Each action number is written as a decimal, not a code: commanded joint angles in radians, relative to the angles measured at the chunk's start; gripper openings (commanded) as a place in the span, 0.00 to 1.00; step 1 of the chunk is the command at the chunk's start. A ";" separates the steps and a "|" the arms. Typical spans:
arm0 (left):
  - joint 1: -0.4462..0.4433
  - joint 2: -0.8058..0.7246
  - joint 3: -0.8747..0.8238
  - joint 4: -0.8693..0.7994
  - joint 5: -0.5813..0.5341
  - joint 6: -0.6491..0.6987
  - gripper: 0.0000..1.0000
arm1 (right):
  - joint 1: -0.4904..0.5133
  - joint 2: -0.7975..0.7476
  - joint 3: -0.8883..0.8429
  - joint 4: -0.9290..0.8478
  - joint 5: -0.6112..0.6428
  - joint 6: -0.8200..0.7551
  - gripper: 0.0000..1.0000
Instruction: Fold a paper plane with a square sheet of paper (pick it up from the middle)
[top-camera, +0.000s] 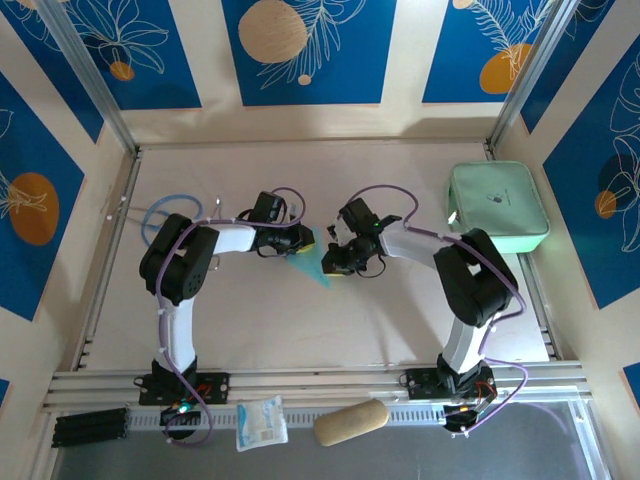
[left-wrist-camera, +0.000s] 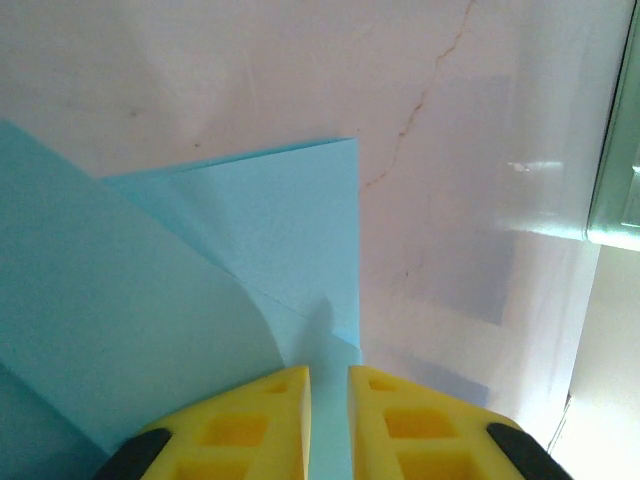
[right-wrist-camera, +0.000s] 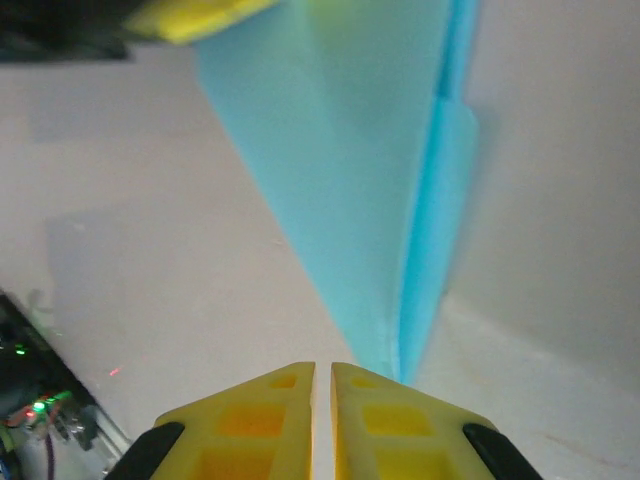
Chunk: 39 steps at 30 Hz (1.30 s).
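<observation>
Blue paper plane (top-camera: 315, 265) between both jaws

No lettering, number or brand can be read anywhere. The mint-green rounded zip case (top-camera: 498, 208) on the worktop (top-camera: 330, 330) carries a small dark mark near its middle, too small to make out. The white snack packet (top-camera: 261, 422), well apart from the case at the near edge, bears blue print, likewise illegible.
</observation>
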 joint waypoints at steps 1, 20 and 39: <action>0.008 0.046 0.012 -0.053 -0.044 0.011 0.18 | 0.014 -0.022 0.013 0.031 0.001 0.046 0.13; 0.007 0.006 0.009 -0.029 -0.019 -0.013 0.18 | 0.024 0.199 0.068 0.041 0.080 0.074 0.08; -0.048 -0.102 -0.101 0.018 0.026 0.105 0.16 | -0.034 0.245 0.012 0.018 -0.035 0.028 0.07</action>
